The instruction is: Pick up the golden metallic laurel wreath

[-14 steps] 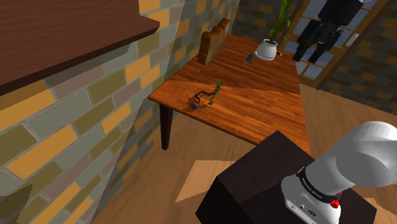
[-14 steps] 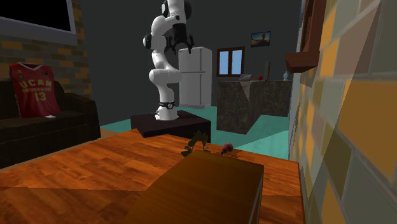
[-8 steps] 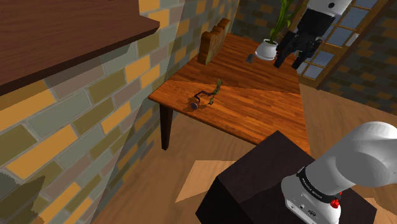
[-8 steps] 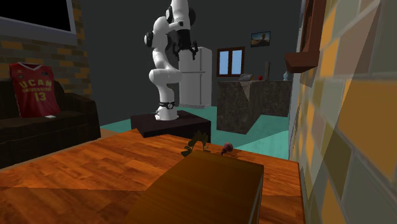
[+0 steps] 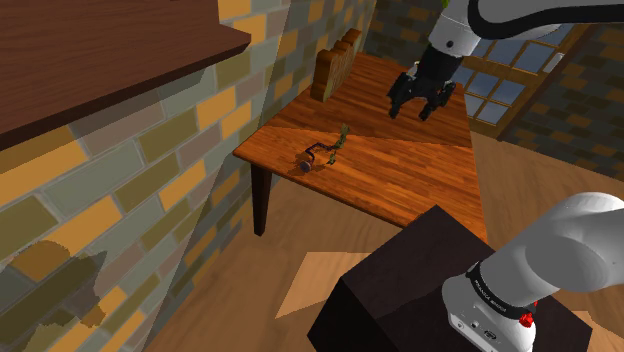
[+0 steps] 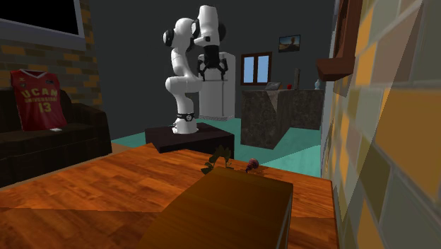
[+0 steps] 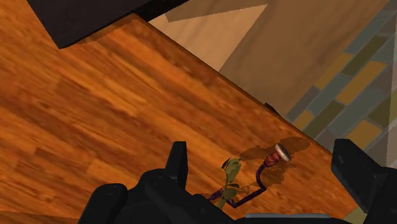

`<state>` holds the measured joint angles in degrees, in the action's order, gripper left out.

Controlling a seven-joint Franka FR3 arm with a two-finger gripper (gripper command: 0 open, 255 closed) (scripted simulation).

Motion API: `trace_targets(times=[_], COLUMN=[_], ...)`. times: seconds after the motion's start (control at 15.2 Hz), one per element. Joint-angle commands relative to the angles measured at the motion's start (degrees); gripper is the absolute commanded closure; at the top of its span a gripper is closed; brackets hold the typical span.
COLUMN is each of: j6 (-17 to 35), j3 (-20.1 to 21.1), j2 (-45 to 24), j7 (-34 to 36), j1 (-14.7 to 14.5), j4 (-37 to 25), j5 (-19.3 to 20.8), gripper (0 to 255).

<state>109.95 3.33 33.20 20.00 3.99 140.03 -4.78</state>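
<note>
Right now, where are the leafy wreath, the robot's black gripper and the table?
wreath (image 5: 338,142), shoulder view, on its leaves.
gripper (image 5: 411,110), shoulder view, midway between its fingertips.
table (image 5: 400,170), shoulder view, on its bare top.

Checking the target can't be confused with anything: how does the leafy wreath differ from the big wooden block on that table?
The wreath is small, thin and olive-green with leaves; the wooden block is far bulkier and plain brown. The wreath sits toward the table's end nearer the stand; the block stands at the opposite end. Both rest on the table, untouched by the gripper.
</note>
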Motion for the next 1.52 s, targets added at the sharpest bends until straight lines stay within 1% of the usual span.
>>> trace_targets(times=[0.0, 0.4, 0.73, 1.06, 1.45], j6=[4.7, 16.5, 24.4, 30.1, 34.0], j3=[1.0, 3.3, 4.6, 4.3, 1.5], j2=[-3.4, -15.2, -25.9, -36.8, -49.5], j7=[2.0, 8.7, 15.6, 23.4, 32.2], j1=[0.7, 3.0, 5.0, 6.3, 5.7], j4=[0.5, -1.3, -5.1, -11.0, -20.3], j5=[0.5, 3.5, 8.0, 14.2, 21.2], gripper=[0, 0, 0, 0, 0])
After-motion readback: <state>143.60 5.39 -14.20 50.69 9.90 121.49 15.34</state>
